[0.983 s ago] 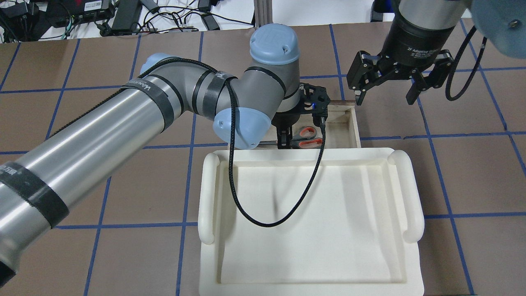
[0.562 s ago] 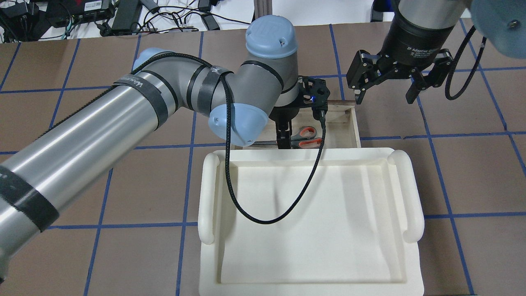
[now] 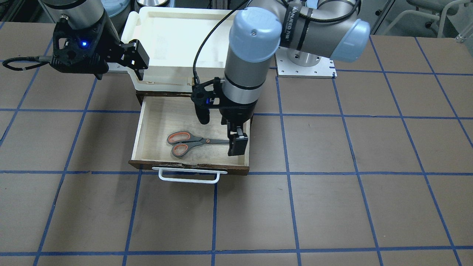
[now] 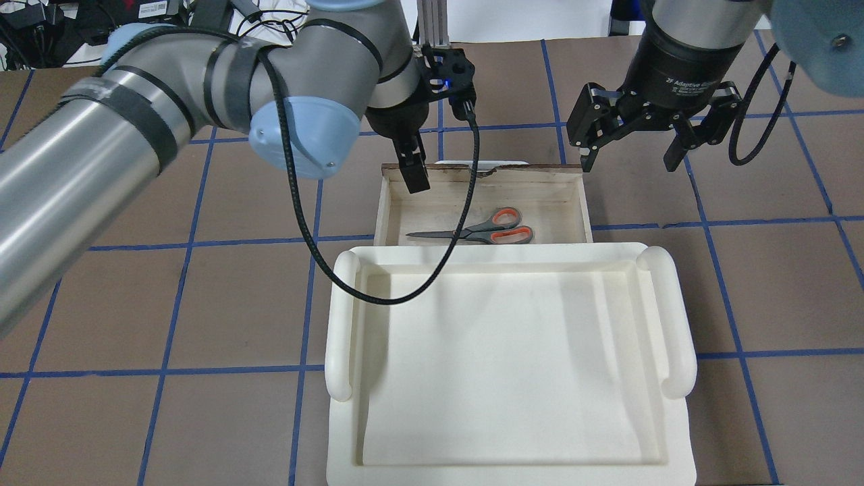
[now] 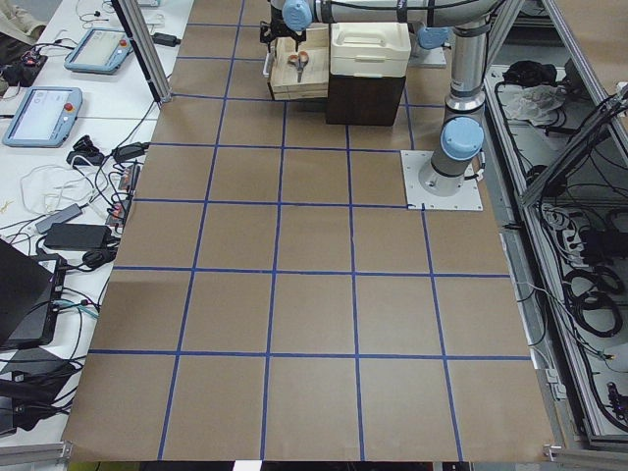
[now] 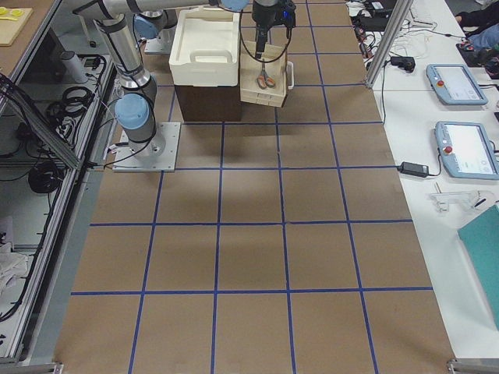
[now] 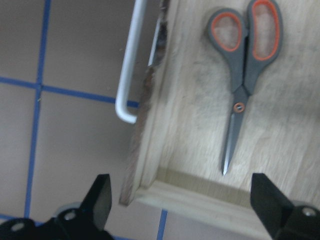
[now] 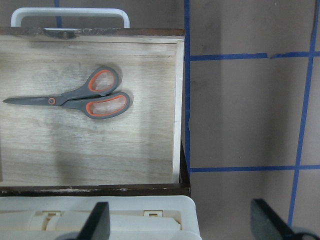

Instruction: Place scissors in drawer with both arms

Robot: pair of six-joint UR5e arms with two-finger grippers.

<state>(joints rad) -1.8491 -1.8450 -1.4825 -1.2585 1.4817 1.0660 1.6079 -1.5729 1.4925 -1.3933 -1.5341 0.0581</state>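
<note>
Scissors [image 4: 472,233] flat in drawer [image 4: 548,196]; left hand [image 7: 183,194] and right hand [image 4: 628,162] wide open, empty.

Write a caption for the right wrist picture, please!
Scissors lie flat inside the open wooden drawer.

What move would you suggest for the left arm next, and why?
Probably move the left gripper out past the white handle to push the drawer shut: the scissors lie flat inside, clear of its open jaws, and the drawer stands open.
</note>
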